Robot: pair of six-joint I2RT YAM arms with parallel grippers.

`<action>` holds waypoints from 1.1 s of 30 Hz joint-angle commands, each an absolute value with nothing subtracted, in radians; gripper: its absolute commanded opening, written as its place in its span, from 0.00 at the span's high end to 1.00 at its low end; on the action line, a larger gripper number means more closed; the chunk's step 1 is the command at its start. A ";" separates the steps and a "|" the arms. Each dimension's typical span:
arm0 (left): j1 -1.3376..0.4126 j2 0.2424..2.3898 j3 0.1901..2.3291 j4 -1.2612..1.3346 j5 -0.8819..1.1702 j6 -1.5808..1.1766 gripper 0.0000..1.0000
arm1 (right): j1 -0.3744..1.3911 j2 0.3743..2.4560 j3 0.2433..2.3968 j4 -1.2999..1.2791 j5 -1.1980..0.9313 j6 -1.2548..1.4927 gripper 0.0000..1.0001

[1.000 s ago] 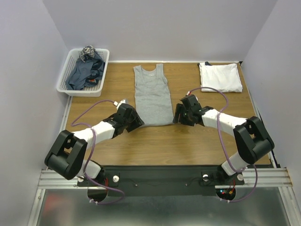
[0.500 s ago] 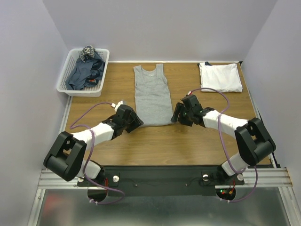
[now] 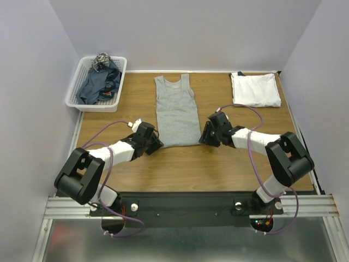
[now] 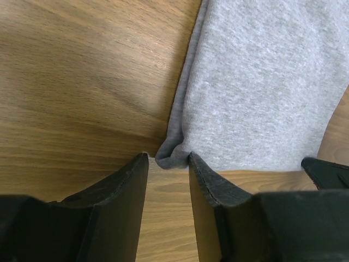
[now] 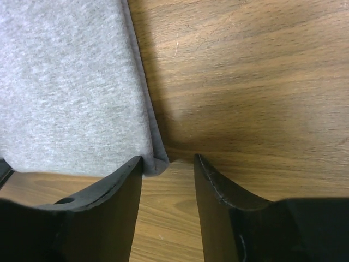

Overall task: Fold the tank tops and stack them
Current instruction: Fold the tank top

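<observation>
Closed in astride hem corners of grey tank top (image 3: 176, 112) with left claw (image 4: 167, 155) and right claw (image 5: 168, 157), narrowed yet spread; pinch next.

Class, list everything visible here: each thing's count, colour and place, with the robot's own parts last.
grey tank top: one, light heather grey, flat at the table's middle
white tank top: one, white, folded, far right corner
dark tank tops: count unclear, blue-grey, heaped in the basket
patterned bundle: one, grey and white, basket's far end
basket: one, white lattice, far left corner
table: one, brown wood, under everything
cables: two, purple, one along each arm
left hand: one, black, open around the grey top's near left corner
right hand: one, black, open at its near right corner
</observation>
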State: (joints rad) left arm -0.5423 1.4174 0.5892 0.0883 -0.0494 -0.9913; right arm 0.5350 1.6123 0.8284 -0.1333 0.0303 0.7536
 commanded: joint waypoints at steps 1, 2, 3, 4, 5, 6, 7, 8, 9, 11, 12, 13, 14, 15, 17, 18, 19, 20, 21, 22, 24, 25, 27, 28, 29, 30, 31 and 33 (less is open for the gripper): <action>-0.552 1.430 0.591 0.055 -0.089 -1.009 0.53 | 0.554 1.623 0.795 -0.104 0.040 0.769 0.53; -0.554 1.434 0.592 0.055 -0.089 -1.011 0.54 | 0.554 1.624 0.793 -0.104 0.040 0.769 0.55; -0.555 1.437 0.592 0.057 -0.094 -1.012 0.55 | 0.554 1.629 0.790 -0.103 0.040 0.769 0.59; -0.557 1.442 0.592 0.058 -0.094 -1.012 0.55 | 0.554 1.631 0.790 -0.101 0.040 0.769 0.60; -0.560 1.451 0.595 0.060 -0.095 -1.012 0.56 | 0.555 1.634 0.788 -0.097 0.037 0.770 0.62; -0.561 1.457 0.597 0.061 -0.094 -1.012 0.57 | 0.555 1.638 0.788 -0.097 0.037 0.772 0.64; -0.563 1.466 0.598 0.061 -0.095 -1.012 0.58 | 0.555 1.640 0.787 -0.097 0.035 0.770 0.65; -0.564 1.471 0.601 0.063 -0.095 -1.011 0.59 | 0.557 1.643 0.787 -0.095 0.035 0.770 0.65; -0.566 1.477 0.603 0.064 -0.097 -1.008 0.59 | 0.557 1.646 0.787 -0.094 0.035 0.772 0.66; -0.566 1.493 0.607 0.067 -0.097 -1.005 0.63 | 0.557 1.655 0.792 -0.092 0.034 0.770 0.68; -0.568 1.496 0.610 0.069 -0.098 -1.000 0.65 | 0.558 1.658 0.793 -0.091 0.035 0.770 0.71; -0.569 1.502 0.611 0.069 -0.098 -0.999 0.70 | 0.560 1.663 0.795 -0.089 0.034 0.770 0.73; -0.569 1.500 0.611 0.071 -0.098 -0.999 0.73 | 0.558 1.664 0.798 -0.087 0.034 0.769 0.74; -0.571 1.502 0.611 0.069 -0.100 -0.997 0.77 | 0.558 1.667 0.798 -0.086 0.035 0.765 0.75; -0.575 1.500 0.609 0.072 -0.100 -0.988 0.85 | 0.561 1.671 0.804 -0.083 0.035 0.747 0.84; -0.577 1.500 0.611 0.072 -0.098 -0.983 0.89 | 0.560 1.671 0.807 -0.081 0.032 0.738 0.86; -0.580 1.497 0.607 0.072 -0.098 -0.979 0.96 | 0.564 1.667 0.808 -0.081 0.032 0.727 0.88; -0.581 1.494 0.607 0.072 -0.098 -0.976 0.99 | 0.569 1.661 0.811 -0.081 0.034 0.718 0.91; -0.586 1.491 0.606 0.072 -0.097 -0.968 1.00 | 0.574 1.657 0.810 -0.081 0.034 0.697 0.95; -0.589 1.490 0.603 0.072 -0.092 -0.965 1.00 | 0.580 1.649 0.805 -0.081 0.037 0.689 0.96; -0.612 1.477 0.600 0.069 -0.084 -0.956 1.00 | 0.598 1.608 0.789 -0.081 0.040 0.681 0.99; -0.623 1.471 0.597 0.064 -0.086 -0.956 1.00 | 0.606 1.592 0.766 -0.083 0.040 0.678 1.00; -0.675 1.453 0.580 0.054 -0.092 -0.972 1.00 | 0.629 1.534 0.736 -0.086 0.035 0.681 1.00; -0.696 1.437 0.565 0.049 -0.094 -0.982 1.00 | 0.649 1.508 0.704 -0.089 0.037 0.684 1.00; -0.716 1.431 0.557 0.038 -0.094 -1.005 1.00 | 0.660 1.485 0.690 -0.104 0.038 0.690 0.99; -0.757 1.421 0.546 0.031 -0.098 -1.020 1.00 | 0.672 1.433 0.675 -0.115 0.049 0.702 1.00; -0.779 1.407 0.534 0.025 -0.101 -1.034 1.00 | 0.686 1.404 0.657 -0.127 0.058 0.709 1.00; -0.852 1.353 0.493 0.005 -0.112 -1.087 1.00 | 0.727 1.315 0.602 -0.167 0.072 0.738 1.00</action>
